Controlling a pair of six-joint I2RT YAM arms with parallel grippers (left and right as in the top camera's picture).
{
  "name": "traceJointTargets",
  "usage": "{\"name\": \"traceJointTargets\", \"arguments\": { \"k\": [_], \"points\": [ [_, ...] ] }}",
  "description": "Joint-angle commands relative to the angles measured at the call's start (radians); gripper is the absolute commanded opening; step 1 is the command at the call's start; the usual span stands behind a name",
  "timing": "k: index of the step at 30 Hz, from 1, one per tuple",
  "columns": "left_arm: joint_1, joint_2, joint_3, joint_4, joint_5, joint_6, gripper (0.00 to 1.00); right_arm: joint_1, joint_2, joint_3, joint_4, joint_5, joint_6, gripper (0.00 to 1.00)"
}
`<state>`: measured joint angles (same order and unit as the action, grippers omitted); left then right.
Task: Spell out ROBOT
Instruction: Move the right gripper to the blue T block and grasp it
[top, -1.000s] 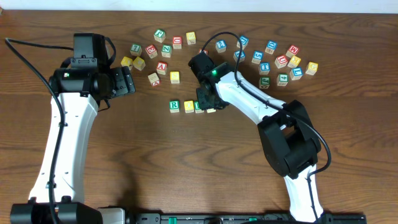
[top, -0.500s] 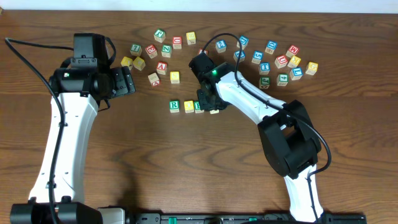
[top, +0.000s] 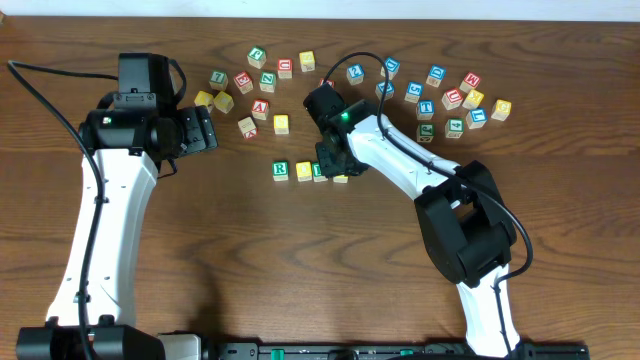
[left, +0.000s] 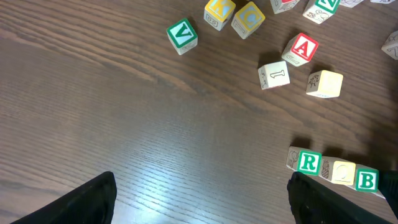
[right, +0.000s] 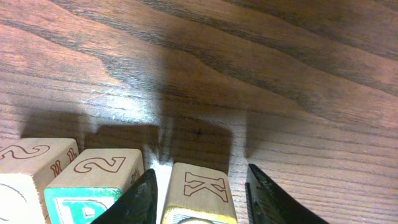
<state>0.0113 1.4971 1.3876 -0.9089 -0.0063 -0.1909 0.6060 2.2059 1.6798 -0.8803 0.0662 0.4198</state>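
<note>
The green-lettered R cube (left: 309, 162), a yellow-faced cube (left: 342, 172) and the green-lettered B cube (left: 367, 180) stand in a row near the middle of the table (left: 124, 124). Just beside the B, a second yellow-faced cube (right: 199, 196) with a K on its side continues the row. The right gripper (right: 200, 174) straddles this cube, partly open, with a sliver of gap at each finger, so it has no hold on it. The left gripper (left: 200, 186) hovers wide open and empty, well apart from the row. The red A cube (left: 303, 47) and green V cube (left: 182, 33) lie loose beyond the row.
</note>
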Motion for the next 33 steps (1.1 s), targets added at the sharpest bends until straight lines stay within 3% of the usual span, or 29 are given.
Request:
{"name": "traceJointTargets", "arguments": {
  "k": [1,18,26,33],
  "points": [
    [0.005,0.007,0.010,0.002,-0.012,-0.013,0.87,-0.011,-0.011,0.016,0.000,0.002,-0.011,0.38],
    [0.005,0.006,0.010,0.017,-0.012,-0.013,0.87,-0.073,-0.231,0.021,0.031,0.001,-0.017,0.39],
    [0.005,0.006,0.010,0.026,-0.012,-0.013,0.87,-0.163,-0.325,0.068,0.043,-0.072,-0.043,0.54],
    [0.005,0.007,0.010,0.028,-0.012,-0.013,0.87,-0.238,-0.323,0.114,0.061,-0.062,-0.044,0.54]
  ]
}}
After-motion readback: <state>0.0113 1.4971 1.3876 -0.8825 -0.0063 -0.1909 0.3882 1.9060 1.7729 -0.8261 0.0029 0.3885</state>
